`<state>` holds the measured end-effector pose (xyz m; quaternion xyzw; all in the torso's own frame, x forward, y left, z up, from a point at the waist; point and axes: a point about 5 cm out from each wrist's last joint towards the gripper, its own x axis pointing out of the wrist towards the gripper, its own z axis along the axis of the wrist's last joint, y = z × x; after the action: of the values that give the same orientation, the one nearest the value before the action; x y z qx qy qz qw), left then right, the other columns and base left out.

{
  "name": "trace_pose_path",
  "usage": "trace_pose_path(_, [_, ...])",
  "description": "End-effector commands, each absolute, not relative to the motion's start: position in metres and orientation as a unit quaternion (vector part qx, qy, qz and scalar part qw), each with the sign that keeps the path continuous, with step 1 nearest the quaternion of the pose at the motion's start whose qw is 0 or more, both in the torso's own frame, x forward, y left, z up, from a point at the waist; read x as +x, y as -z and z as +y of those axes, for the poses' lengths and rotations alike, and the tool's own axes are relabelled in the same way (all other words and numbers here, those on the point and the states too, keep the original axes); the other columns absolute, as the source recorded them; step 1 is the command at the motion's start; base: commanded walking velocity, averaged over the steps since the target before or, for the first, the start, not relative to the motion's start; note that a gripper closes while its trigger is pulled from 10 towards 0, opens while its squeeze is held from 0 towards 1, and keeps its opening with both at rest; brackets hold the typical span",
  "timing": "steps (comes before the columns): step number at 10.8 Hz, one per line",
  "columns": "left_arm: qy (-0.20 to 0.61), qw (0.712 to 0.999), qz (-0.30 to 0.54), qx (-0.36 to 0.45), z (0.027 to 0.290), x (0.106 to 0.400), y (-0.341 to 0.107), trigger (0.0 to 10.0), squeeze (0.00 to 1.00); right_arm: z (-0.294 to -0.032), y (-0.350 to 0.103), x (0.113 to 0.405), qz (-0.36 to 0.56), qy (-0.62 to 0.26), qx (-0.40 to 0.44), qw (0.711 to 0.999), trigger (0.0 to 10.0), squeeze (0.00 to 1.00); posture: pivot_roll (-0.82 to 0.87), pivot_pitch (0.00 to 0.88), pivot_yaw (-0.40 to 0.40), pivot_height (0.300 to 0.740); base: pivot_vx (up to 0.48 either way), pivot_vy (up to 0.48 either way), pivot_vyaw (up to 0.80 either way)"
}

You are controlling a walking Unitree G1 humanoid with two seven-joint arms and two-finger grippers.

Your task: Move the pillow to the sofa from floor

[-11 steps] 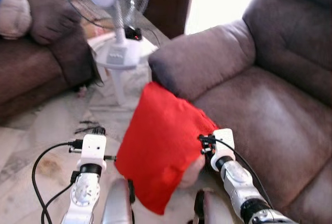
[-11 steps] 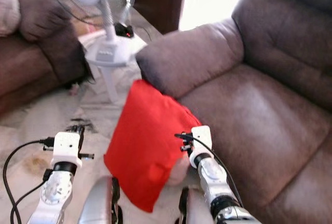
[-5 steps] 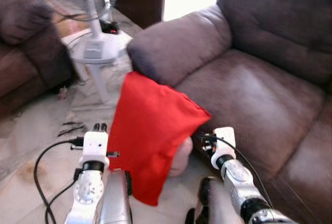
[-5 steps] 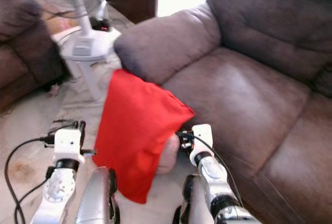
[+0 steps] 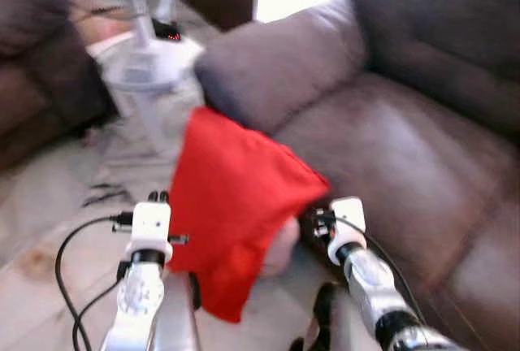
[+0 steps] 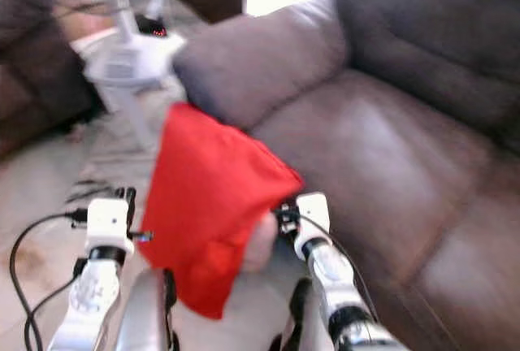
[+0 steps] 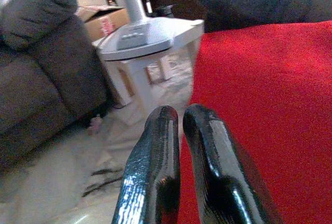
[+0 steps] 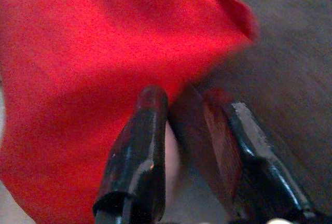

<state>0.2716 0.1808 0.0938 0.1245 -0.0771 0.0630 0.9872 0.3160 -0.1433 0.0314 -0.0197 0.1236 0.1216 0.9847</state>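
The red pillow [image 5: 236, 197] stands on the floor between my two arms, just in front of the brown sofa [image 5: 406, 148] and below its armrest [image 5: 276, 58]. A pale inner corner [image 5: 280, 245] pokes out of the red cover at its lower right. My right gripper [image 8: 181, 92] is open beside the pillow's edge near that corner, with one finger [image 8: 142, 130] lying across the red cloth. Against the pillow's left side rests my left gripper [image 7: 179, 111], shut, with nothing between its fingers [image 7: 155, 151].
A white stand fan [image 5: 146, 67] rises from the floor to the left of the armrest. Another dark sofa [image 5: 32, 83] is at the far left. Black cables [image 5: 101, 197] lie on the pale tiled floor [image 5: 49, 229]. The sofa seat spreads wide to the right.
The whole view has shifted and blurred, so the camera has moved. The pillow stays between my arms in front of the sofa, still against the seat front.
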Motion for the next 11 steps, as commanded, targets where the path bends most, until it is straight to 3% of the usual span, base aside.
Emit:
trace_pose_path(1, [-0.063,0.988,-0.076,0.120,0.181,0.271,-0.095,10.0,0.00,-0.145,-0.027,0.312,0.131,-0.124,-0.025,0.983,10.0,0.00,0.15,0.161,-0.053,0.537,0.300,0.000,0.49])
trace_pose_path(2, [-0.063,0.988,-0.077,0.119,0.180,0.271,-0.095,10.0,0.00,-0.145,-0.027,0.312,0.129,-0.125,-0.026,0.983,10.0,0.00,0.15,0.161,-0.053,0.537,0.304,0.000,0.80])
trace_pose_path(5, [-0.060,0.987,-0.082,0.124,0.179,0.271,-0.097,10.0,0.00,-0.148,-0.028,0.313,0.131,-0.114,-0.011,0.985,10.0,0.00,0.15,0.162,-0.054,0.537,0.303,0.000,0.00])
trace_pose_path(8, [-0.046,0.986,-0.096,0.126,0.174,0.271,-0.101,10.0,0.00,-0.151,-0.030,0.315,0.132,-0.095,0.004,0.987,10.0,0.00,0.15,0.163,-0.055,0.537,0.000,0.000,0.00])
trace_pose_path(9, [-0.044,0.986,-0.096,0.127,0.174,0.271,-0.101,10.0,0.00,-0.154,-0.030,0.316,0.132,-0.085,0.036,0.987,10.0,1.00,0.15,0.164,-0.055,0.537,0.000,0.000,0.00])
trace_pose_path(11, [-0.043,0.986,-0.095,0.127,0.173,0.271,-0.101,10.0,0.00,-0.161,-0.031,0.318,0.134,-0.058,0.059,0.988,10.0,1.00,0.15,0.163,-0.058,0.537,0.000,0.000,0.00])
